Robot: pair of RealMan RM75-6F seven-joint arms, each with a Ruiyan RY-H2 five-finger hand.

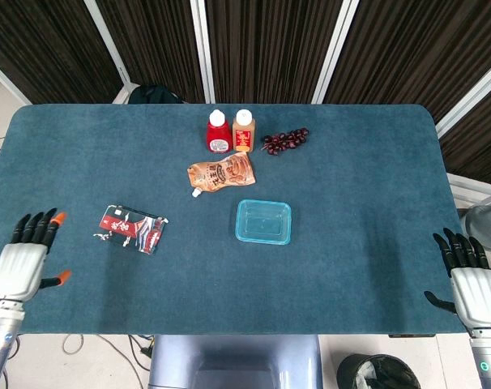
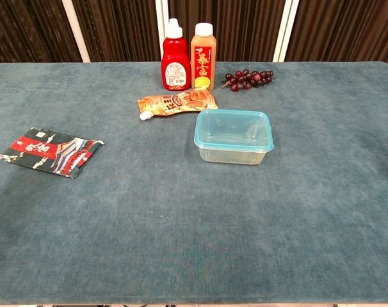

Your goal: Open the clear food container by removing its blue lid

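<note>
While your left hand [image 1: 23,263] lies flat over the near left corner of the counter [image 1: 367,170], its fingers are spread and it holds nothing. Just beyond it and to its right lies a dark snack packet [image 1: 130,228] with red print, flat on the blue cloth. Further right, toward the middle, you have a tan pouch [image 1: 219,173] with a white spout, lying on its side. Behind the pouch stand two bottles side by side: a red bottle [image 1: 218,133] on the left and an orange bottle [image 1: 244,131] on the right, both upright with white caps. A bunch of dark grapes [image 1: 284,140] lies just to the right of them. The container [image 1: 263,221] sits near the middle of the counter, just in front of the pouch, upright, and its blue lid [image 2: 234,130] is on, sitting level on the rim. Well apart from it, at the near right edge, your right hand [image 1: 472,288] lies palm down with fingers spread, gripping nothing. The chest view shows neither hand.
</note>
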